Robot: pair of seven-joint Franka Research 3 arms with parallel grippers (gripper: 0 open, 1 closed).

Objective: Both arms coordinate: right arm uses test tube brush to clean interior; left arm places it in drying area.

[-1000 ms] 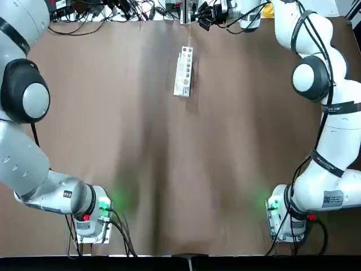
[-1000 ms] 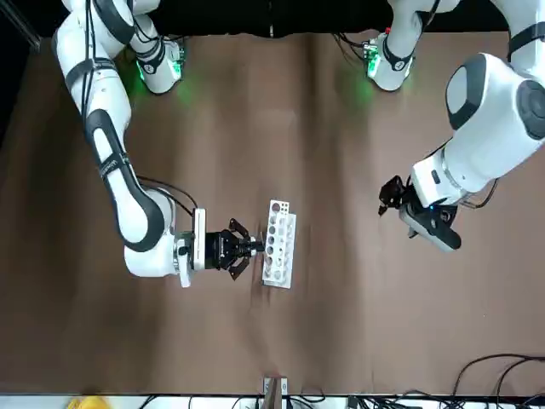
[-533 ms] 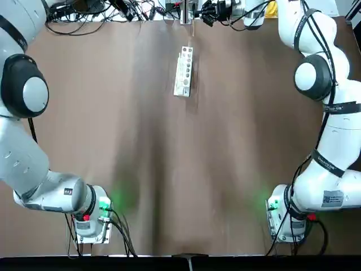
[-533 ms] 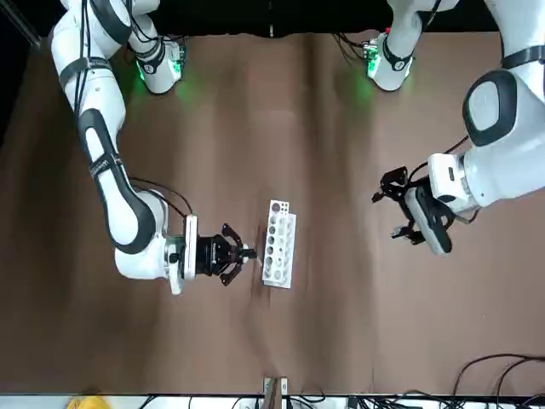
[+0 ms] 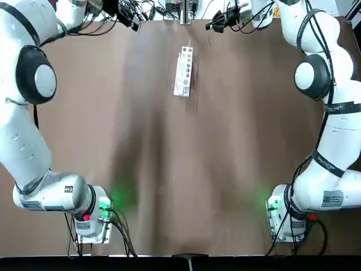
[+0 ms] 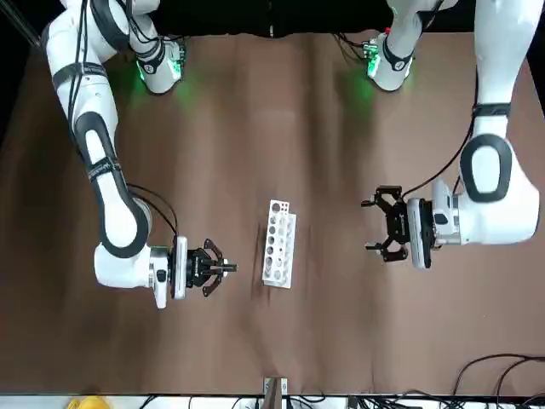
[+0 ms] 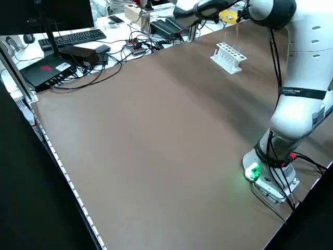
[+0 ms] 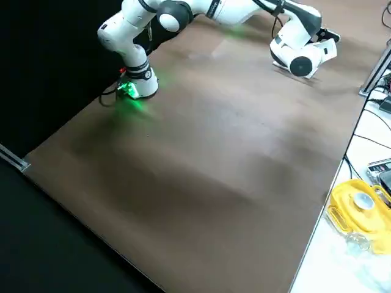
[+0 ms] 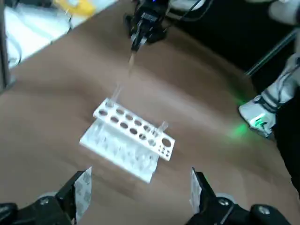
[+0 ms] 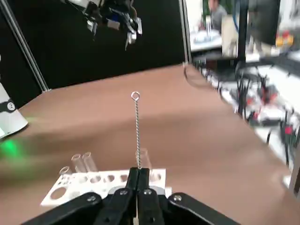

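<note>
My right gripper [image 10: 139,177] is shut on the test tube brush [image 10: 137,126], a thin wire stem with a loop at its tip. It holds the brush upright above the table, beside the white rack [image 6: 278,243] on the robot's right, and the brush points down. The left wrist view shows that right gripper [image 9: 144,28] beyond the rack [image 9: 129,137], with the brush [image 9: 131,63] hanging from it. My left gripper [image 6: 369,226] hovers on the rack's other side, open and holding nothing. A few clear tubes [image 10: 80,162] stand in the rack's holes.
Cables and equipment [image 5: 163,8] crowd the far table edge behind the rack [image 5: 183,70]. A keyboard [image 7: 73,37] and a yellow object [image 8: 360,207] lie on the bench beyond that edge. Both green-lit arm bases [image 5: 93,212] stand at the near edge.
The right gripper has drawn back from the rack toward the robot's right, taking the brush with it. The left arm has swung round, so its open gripper now faces the rack.
</note>
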